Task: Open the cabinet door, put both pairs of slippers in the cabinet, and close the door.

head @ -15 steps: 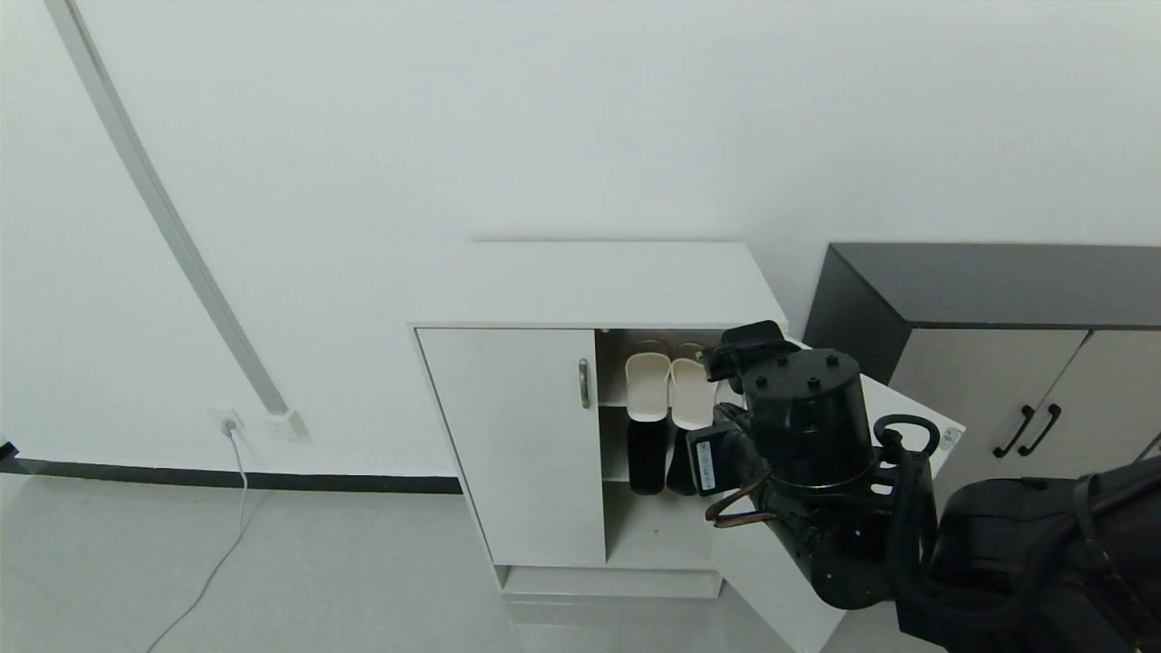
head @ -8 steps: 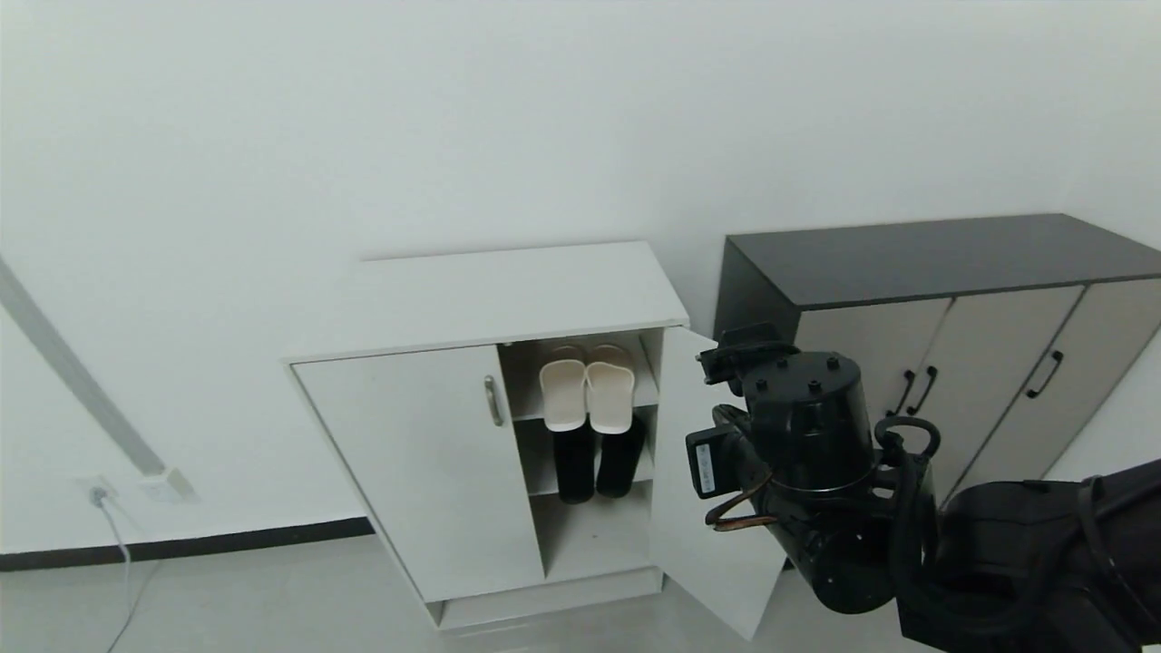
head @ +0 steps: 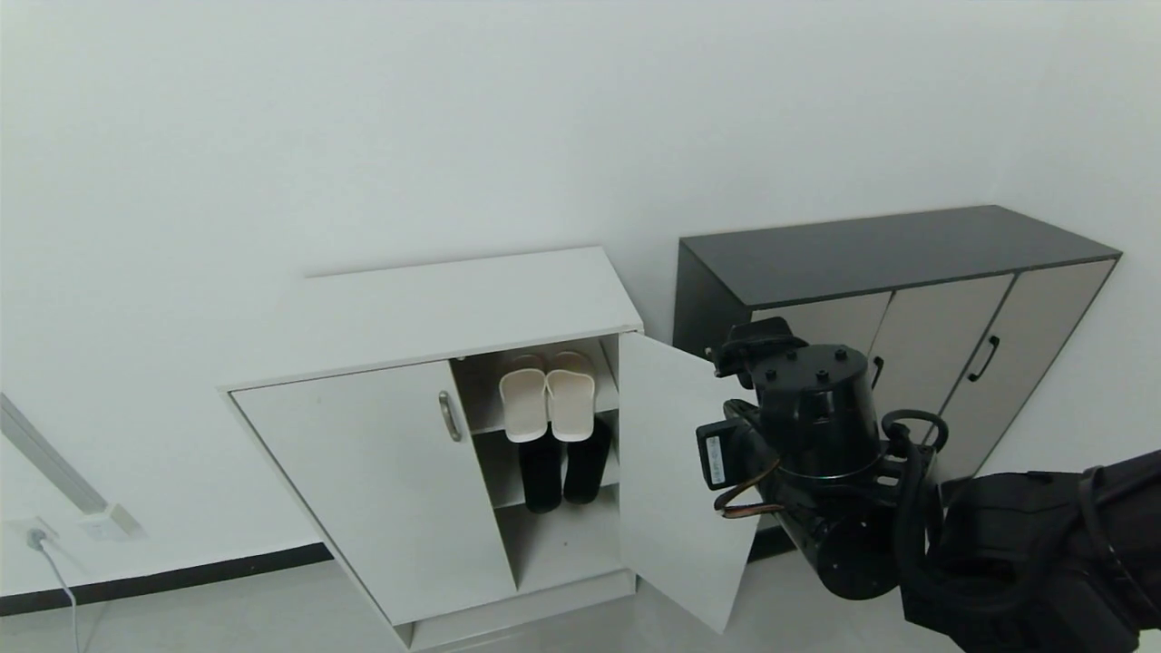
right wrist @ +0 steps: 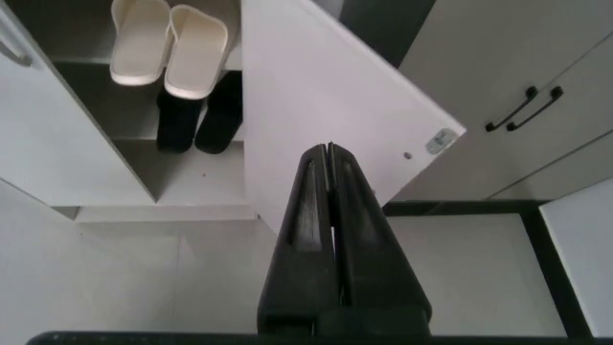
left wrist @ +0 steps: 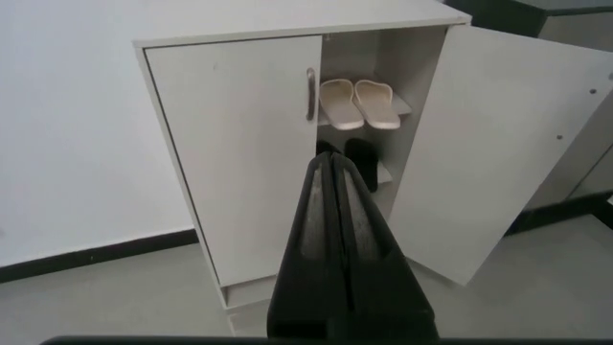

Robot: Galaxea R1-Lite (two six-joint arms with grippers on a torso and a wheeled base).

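Note:
The white cabinet (head: 472,299) has its left door (head: 372,490) closed and its right door (head: 676,472) swung open. Inside, a pair of white slippers (head: 547,404) lies on the upper shelf and a pair of black slippers (head: 564,472) on the shelf below. My right arm (head: 816,426) hangs just to the right of the open door. In the right wrist view my right gripper (right wrist: 330,158) is shut and empty, over the open door (right wrist: 335,105). My left gripper (left wrist: 331,168) is shut and empty, facing the cabinet opening and the white slippers (left wrist: 359,103).
A dark-topped cabinet with grey doors (head: 889,249) stands against the wall just right of the white one. A wall socket with a cable (head: 36,540) and a cable duct (head: 54,467) sit at the far left. Bare grey floor (head: 272,608) lies before the cabinets.
The head camera has swung, so the whole picture has shifted left and the dark cabinet shows more fully. The slippers lie as before on their shelves.

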